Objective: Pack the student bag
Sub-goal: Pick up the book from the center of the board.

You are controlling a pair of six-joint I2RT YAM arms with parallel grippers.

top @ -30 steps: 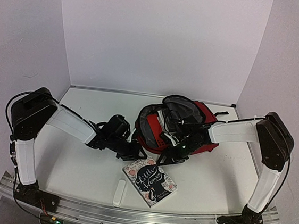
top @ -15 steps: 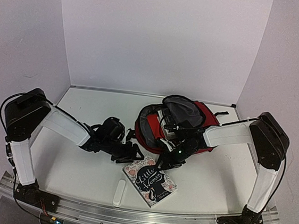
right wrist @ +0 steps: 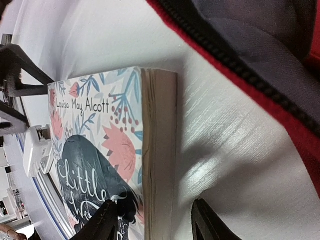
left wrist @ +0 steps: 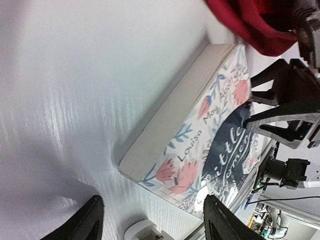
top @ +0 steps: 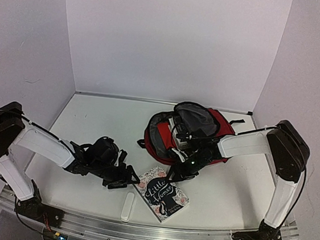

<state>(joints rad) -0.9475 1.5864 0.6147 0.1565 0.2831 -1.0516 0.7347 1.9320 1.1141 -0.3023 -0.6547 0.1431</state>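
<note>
1. White counter (top: pixel 97 119) under pale lilac walls carries everything. At its near edge, between the two arm bases, lies a small white oblong block (top: pixel 128 206); I cannot tell what it is.
2. Just beyond the block lies the Little Women paperback (top: pixel 162 193), flat and cover up. Its long axis runs diagonally from far left to near right.
3. Low at the book's far-left corner sits the left tool (top: pixel 124 179). Its fingers (left wrist: pixel 92 220) are spread wide and pinch nothing. Its wrist view shows the book's pale edge ahead, between them.
4. At the book's far-right side is the right tool (top: pixel 185 170), between book and bag. It too is spread and empty, and its wrist view shows the page edge lying between its fingers.
5. Farthest back, far and right of the book, is the student bag (top: pixel 223 125). It slumps on the counter with its mouth unzipped and grey lining showing. What is inside I cannot make out.
6. The paperback is probably the next thing to pack. Both tools are just beside it on opposite sides. The right one has the shorter way, since the bag's mouth opens directly behind it.
</note>
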